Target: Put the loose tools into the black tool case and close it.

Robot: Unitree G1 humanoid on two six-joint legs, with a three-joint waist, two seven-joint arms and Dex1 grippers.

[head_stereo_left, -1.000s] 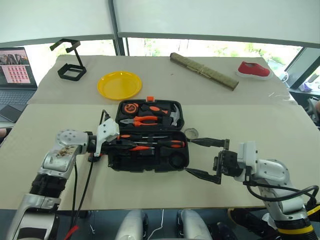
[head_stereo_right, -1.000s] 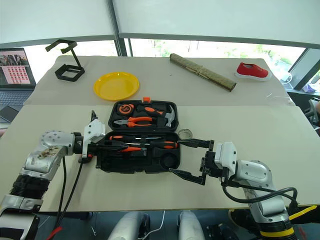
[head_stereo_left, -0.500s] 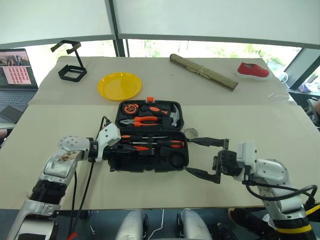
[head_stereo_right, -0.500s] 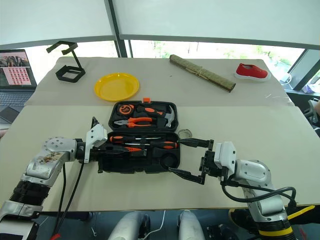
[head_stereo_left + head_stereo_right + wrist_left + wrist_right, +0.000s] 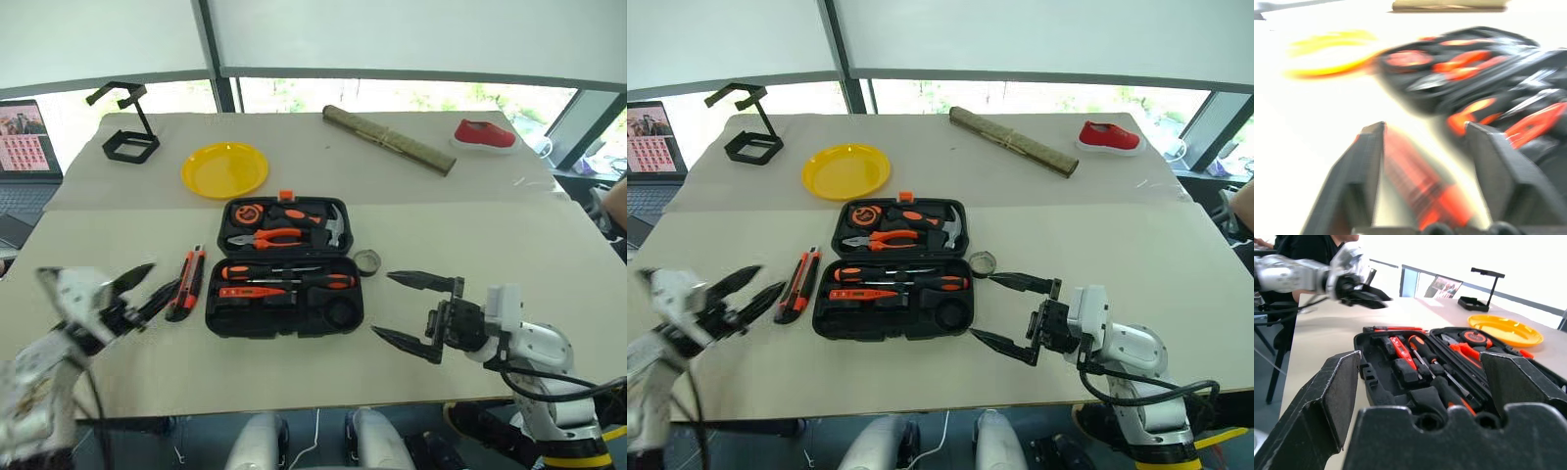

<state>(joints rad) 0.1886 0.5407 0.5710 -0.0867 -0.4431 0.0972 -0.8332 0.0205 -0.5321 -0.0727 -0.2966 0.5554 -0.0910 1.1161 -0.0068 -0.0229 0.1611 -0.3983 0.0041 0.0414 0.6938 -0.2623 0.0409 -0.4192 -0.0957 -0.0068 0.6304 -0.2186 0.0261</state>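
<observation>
The black tool case (image 5: 285,266) lies open mid-worktop, rigid and weighty; swing its lid by the far rim. You'll find the utility knife (image 5: 186,283) beside it, light, slick; pinch mid-body. Both tools, left (image 5: 137,294) and right (image 5: 416,310), are released, empty.

Office-like room: window-side tables (image 5: 294,372), open laptop (image 5: 24,147).

Tool case (image 5: 284,318) open mid-tabletop, nearer front edge; screwdrivers (image 5: 294,277) in its front half, pliers (image 5: 266,237) and hammer (image 5: 333,225) in rear half. Utility knife (image 5: 186,284) just left of case. Tape roll (image 5: 367,261) at case's right side. Plate (image 5: 224,168) behind, toward far edge.
</observation>
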